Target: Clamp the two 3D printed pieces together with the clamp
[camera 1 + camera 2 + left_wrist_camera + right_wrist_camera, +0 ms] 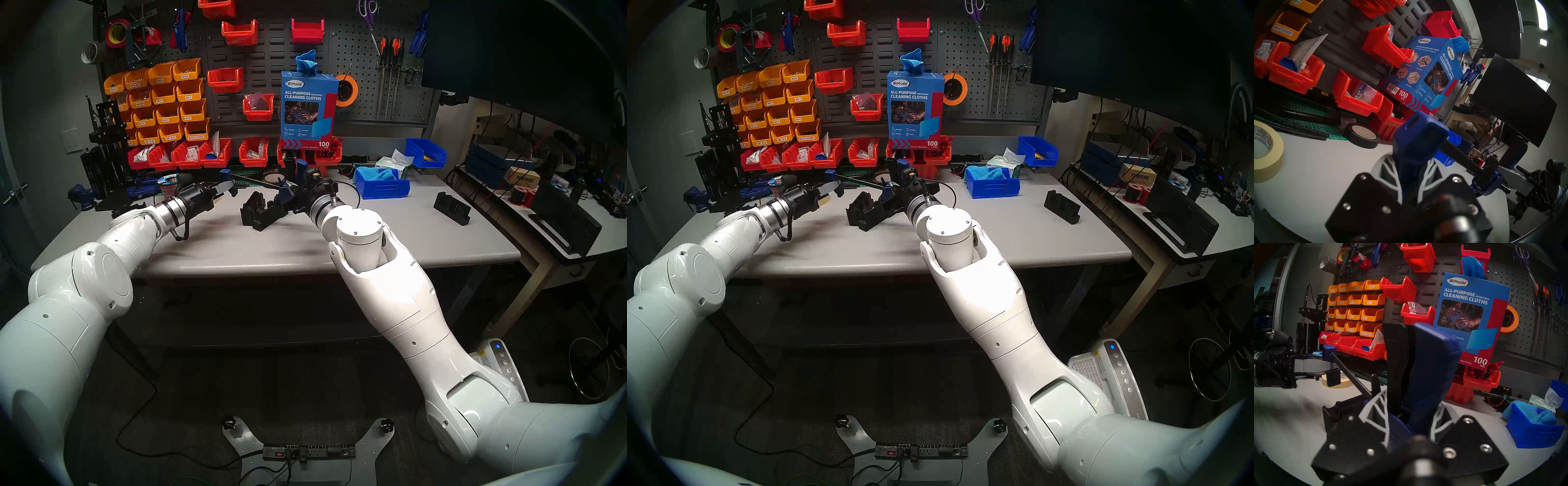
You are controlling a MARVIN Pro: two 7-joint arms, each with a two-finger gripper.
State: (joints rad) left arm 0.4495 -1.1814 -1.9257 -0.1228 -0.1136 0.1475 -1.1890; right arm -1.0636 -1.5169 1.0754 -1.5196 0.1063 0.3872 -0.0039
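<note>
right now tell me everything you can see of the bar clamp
The bar clamp is held off the table between both tools. Its thin black bar links a blue plastic fixed jaw, gripped by the left tool, to a blue sliding body with a black trigger handle, gripped by the right tool. It hangs just above the two 3D printed pieces, not yet around them.

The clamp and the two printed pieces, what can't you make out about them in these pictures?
- Head views: the right gripper and wrist cover the clamp body, so contact with the two printed pieces is hidden.
- Right wrist view: the gripper mount hides most of the pieces; only one corner shows.
- Left wrist view: the left gripper is blurred, and the pieces are out of frame.
</note>
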